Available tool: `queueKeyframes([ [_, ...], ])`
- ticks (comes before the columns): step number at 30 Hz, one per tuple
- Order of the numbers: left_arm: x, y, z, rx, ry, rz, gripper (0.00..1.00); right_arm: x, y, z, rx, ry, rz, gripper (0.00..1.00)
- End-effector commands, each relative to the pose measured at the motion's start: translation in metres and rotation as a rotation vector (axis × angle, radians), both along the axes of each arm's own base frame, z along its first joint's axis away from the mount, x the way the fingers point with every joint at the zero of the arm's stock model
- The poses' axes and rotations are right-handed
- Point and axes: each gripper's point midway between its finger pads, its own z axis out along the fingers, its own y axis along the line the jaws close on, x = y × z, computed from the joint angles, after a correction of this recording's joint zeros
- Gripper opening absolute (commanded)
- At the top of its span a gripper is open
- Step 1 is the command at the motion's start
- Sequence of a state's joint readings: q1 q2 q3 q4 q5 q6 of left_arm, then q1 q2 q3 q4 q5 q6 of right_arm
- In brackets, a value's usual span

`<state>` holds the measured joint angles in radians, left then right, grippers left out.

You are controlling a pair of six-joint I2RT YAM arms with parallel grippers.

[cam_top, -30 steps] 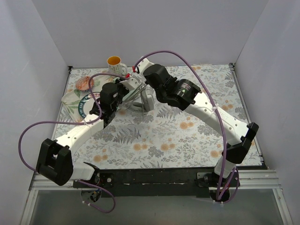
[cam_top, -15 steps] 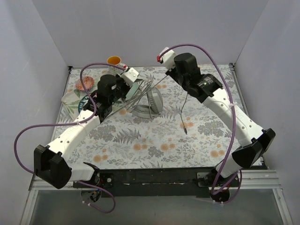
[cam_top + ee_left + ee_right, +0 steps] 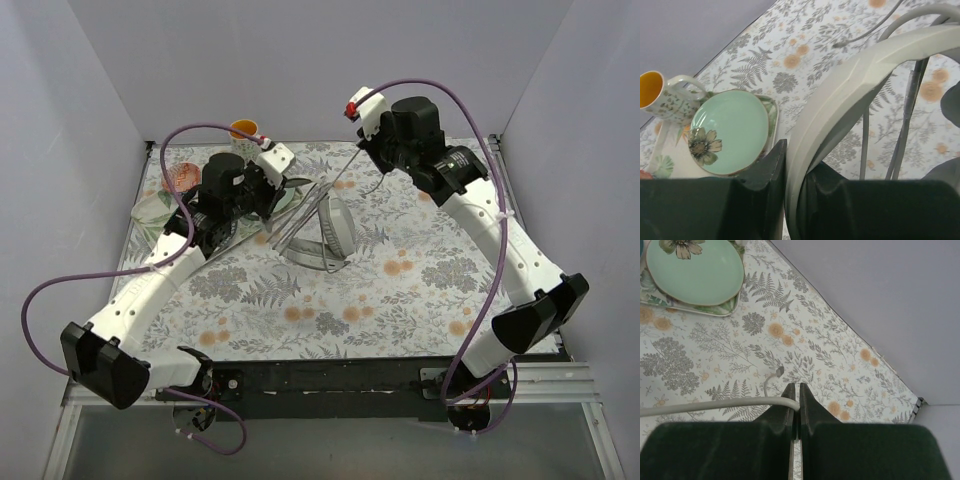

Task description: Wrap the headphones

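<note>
The light grey headphones [image 3: 335,228] are held tilted in the air above the floral table. My left gripper [image 3: 283,190] is shut on the headband [image 3: 840,95], which fills the gap between its jaws in the left wrist view. A single strand of thin grey cord [image 3: 322,196] runs taut from the headphones up to my right gripper [image 3: 362,150]. In the right wrist view that gripper [image 3: 796,402] is shut on the cord [image 3: 715,407]. A short tail ends in the plug [image 3: 778,371] just past the jaws.
A yellow-lined mug [image 3: 243,130] stands at the far left, also in the left wrist view [image 3: 662,95]. A green flowered plate [image 3: 730,132] sits on a tray [image 3: 150,212] beside a pink dish [image 3: 180,178]. The plate also shows in the right wrist view [image 3: 695,270]. Walls enclose the table.
My right gripper has drawn back toward the far wall with the cord, pulling it taut; the hanging tail is shorter. The left gripper and headphones shifted slightly.
</note>
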<state>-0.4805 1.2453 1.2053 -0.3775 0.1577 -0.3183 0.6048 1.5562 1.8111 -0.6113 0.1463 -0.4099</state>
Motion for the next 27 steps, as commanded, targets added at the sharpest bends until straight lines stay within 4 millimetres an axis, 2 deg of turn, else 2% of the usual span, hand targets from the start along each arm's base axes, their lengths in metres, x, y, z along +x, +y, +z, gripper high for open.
queueKeyframes([
  [1,-0.054,-0.020,0.032,-0.129,0.155,-0.177,0.04,0.039,-0.036,0.050,0.162,-0.128,-0.115,0.01],
  [3,-0.064,-0.027,0.050,-0.182,0.179,-0.212,0.04,0.038,-0.026,0.034,0.178,-0.073,-0.052,0.02],
  [5,-0.075,-0.034,0.080,-0.264,0.192,-0.241,0.04,0.030,-0.005,0.018,0.210,-0.018,0.062,0.07],
  [6,-0.076,-0.036,0.088,-0.293,0.203,-0.239,0.04,0.028,0.002,0.015,0.230,-0.007,0.100,0.13],
  [7,-0.076,-0.036,0.112,-0.343,0.189,-0.223,0.04,0.019,0.012,0.014,0.264,0.007,0.162,0.17],
  [9,-0.074,-0.036,0.130,-0.386,0.183,-0.198,0.04,0.016,0.027,0.002,0.336,0.028,0.215,0.27],
  [10,-0.072,-0.035,0.149,-0.411,0.154,-0.185,0.04,0.006,0.036,0.004,0.385,0.035,0.275,0.28],
  [12,-0.072,-0.036,0.166,-0.459,0.150,-0.172,0.04,0.001,0.050,-0.003,0.496,0.051,0.326,0.32],
  [13,-0.070,-0.037,0.171,-0.475,0.148,-0.172,0.04,-0.010,0.059,0.002,0.544,0.051,0.390,0.33],
  [14,-0.072,-0.037,0.186,-0.502,0.131,-0.175,0.04,-0.013,0.063,0.000,0.576,0.058,0.408,0.35],
  [18,-0.069,-0.038,0.211,-0.545,0.095,-0.170,0.04,-0.024,0.086,-0.009,0.692,0.068,0.455,0.40],
  [21,-0.070,-0.038,0.225,-0.568,0.070,-0.179,0.04,-0.025,0.098,-0.017,0.737,0.068,0.457,0.41],
  [25,-0.071,-0.038,0.241,-0.592,0.043,-0.186,0.04,-0.014,0.112,-0.037,0.765,0.110,0.430,0.41],
  [27,-0.072,-0.036,0.250,-0.604,0.026,-0.185,0.04,-0.013,0.117,-0.040,0.778,0.117,0.430,0.41],
])
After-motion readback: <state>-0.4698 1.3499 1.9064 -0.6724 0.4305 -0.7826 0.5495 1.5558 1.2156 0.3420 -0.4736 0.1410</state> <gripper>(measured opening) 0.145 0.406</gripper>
